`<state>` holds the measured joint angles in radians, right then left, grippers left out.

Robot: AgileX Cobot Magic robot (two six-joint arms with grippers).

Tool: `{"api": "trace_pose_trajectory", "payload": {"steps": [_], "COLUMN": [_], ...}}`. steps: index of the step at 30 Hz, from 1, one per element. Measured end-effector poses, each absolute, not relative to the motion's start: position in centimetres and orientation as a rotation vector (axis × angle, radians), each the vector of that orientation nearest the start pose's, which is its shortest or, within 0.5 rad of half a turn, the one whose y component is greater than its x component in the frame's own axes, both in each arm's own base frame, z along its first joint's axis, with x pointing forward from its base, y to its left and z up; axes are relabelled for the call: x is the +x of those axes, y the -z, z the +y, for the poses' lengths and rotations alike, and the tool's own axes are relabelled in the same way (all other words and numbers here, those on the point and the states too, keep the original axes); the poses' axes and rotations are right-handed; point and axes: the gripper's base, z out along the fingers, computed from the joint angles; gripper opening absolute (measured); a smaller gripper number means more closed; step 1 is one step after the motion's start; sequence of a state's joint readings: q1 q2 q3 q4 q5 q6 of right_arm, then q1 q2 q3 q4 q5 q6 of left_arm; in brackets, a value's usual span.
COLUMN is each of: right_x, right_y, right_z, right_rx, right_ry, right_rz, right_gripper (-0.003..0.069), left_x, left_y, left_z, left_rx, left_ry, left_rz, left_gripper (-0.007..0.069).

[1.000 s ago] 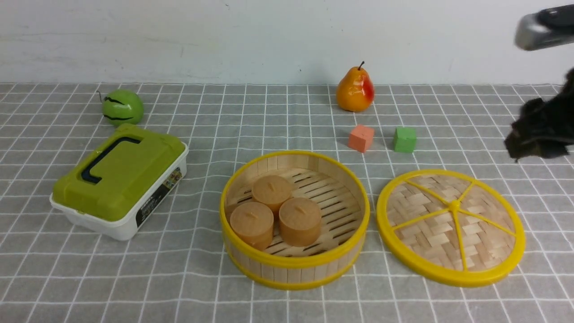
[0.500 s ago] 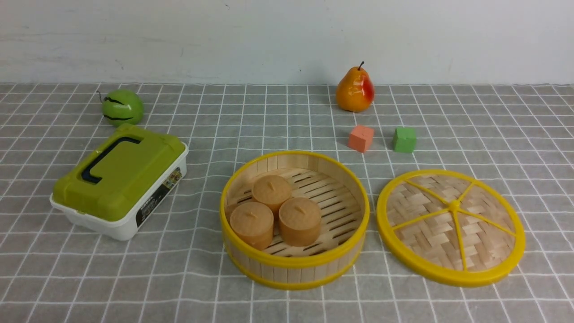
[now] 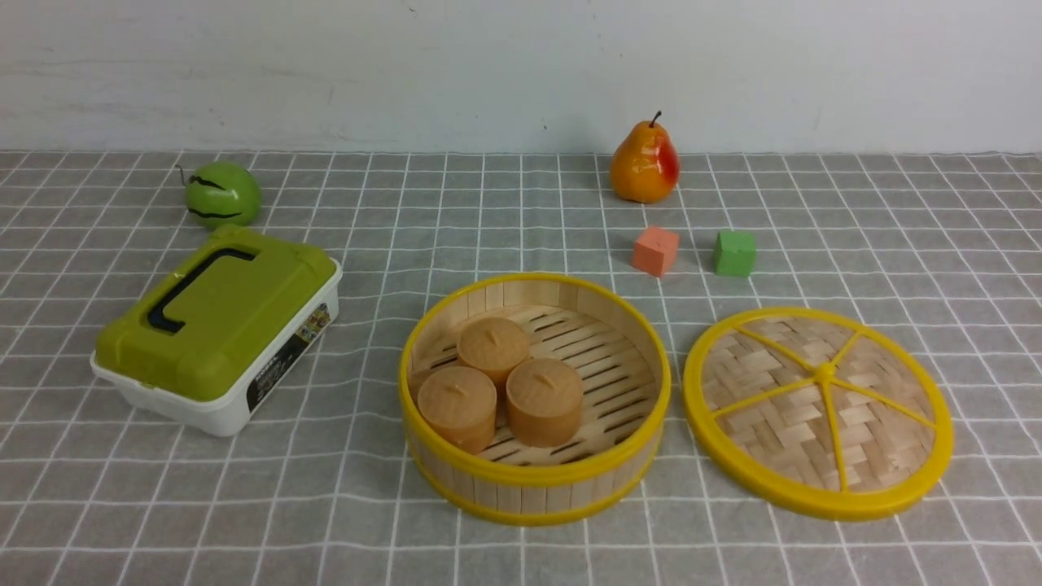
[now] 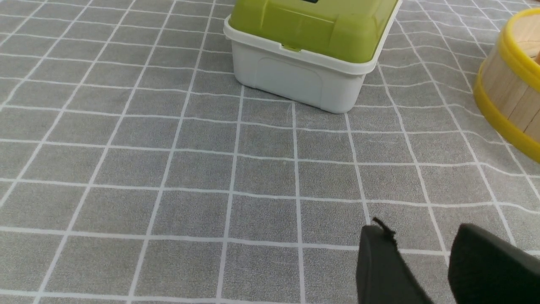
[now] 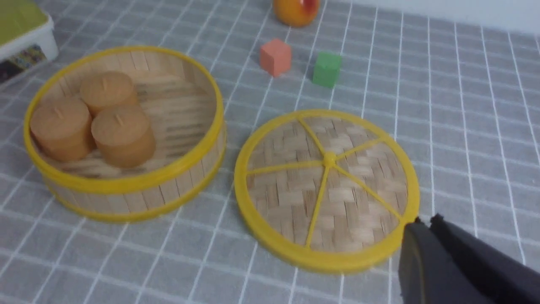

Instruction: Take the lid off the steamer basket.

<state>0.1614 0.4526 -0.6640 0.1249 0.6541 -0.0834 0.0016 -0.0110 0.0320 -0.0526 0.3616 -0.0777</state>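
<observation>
The lid lies flat on the cloth to the right of the steamer basket, apart from it. The basket stands open with three tan cylindrical buns inside. Both show in the right wrist view, lid and basket. My right gripper is shut and empty, raised near the lid's rim. My left gripper is open and empty over bare cloth, with the basket's wall off to one side. Neither gripper shows in the front view.
A white box with an olive-green lid sits left of the basket, a green round fruit behind it. A pear, an orange cube and a green cube stand behind the lid.
My right arm, seen at the front view's right edge a second ago, has pulled back out of that view. The lid and basket have not moved.
</observation>
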Motion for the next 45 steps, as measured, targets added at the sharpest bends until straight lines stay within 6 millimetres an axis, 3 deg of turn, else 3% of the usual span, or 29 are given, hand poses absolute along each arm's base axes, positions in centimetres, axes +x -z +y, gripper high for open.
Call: {"api": "trace_pose_trajectory", "payload": {"steps": [4, 6, 7, 10, 11, 15, 25, 45], "right_x": [8.4, 8.2, 8.1, 7.0, 7.0, 5.8, 5.3, 5.2], "right_y": [-30.9, -27.9, -27.7, -23.3, -23.1, -19.2, -17.3, -17.3], "right_z": [1.8, 1.3, 1.3, 0.4, 0.4, -0.2, -0.3, -0.3], "right_rx": [-0.126, -0.076, -0.07, 0.035, 0.039, 0.171, 0.208, 0.21], "right_ry": [-0.199, -0.175, -0.169, -0.122, -0.118, -0.104, -0.088, -0.087], "right_rz": [1.741, 1.626, 1.614, 1.602, 1.602, 1.658, 1.854, 1.87], "right_gripper": [-0.0006, -0.0006, -0.0006, -0.0004, -0.0004, -0.0003, 0.0003, 0.0029], "left_x": [5.3, 5.3, 5.3, 5.3, 5.3, 5.3, 5.3, 5.3], "left_y": [-17.0, -17.0, -17.0, -17.0, -17.0, -17.0, -17.0, -17.0], "left_z": [-0.2, -0.2, -0.2, -0.2, -0.2, -0.2, -0.2, -0.2], "left_rx": [-0.107, -0.107, -0.107, -0.107, -0.107, -0.107, -0.107, -0.107], "left_ry": [0.104, 0.104, 0.104, 0.104, 0.104, 0.104, 0.104, 0.104], "left_rz": [1.864, 1.864, 1.864, 1.864, 1.864, 1.864, 1.864, 1.864], "left_gripper": [0.0239, 0.0239, 0.0239, 0.0239, 0.0239, 0.0239, 0.0239, 0.0239]}}
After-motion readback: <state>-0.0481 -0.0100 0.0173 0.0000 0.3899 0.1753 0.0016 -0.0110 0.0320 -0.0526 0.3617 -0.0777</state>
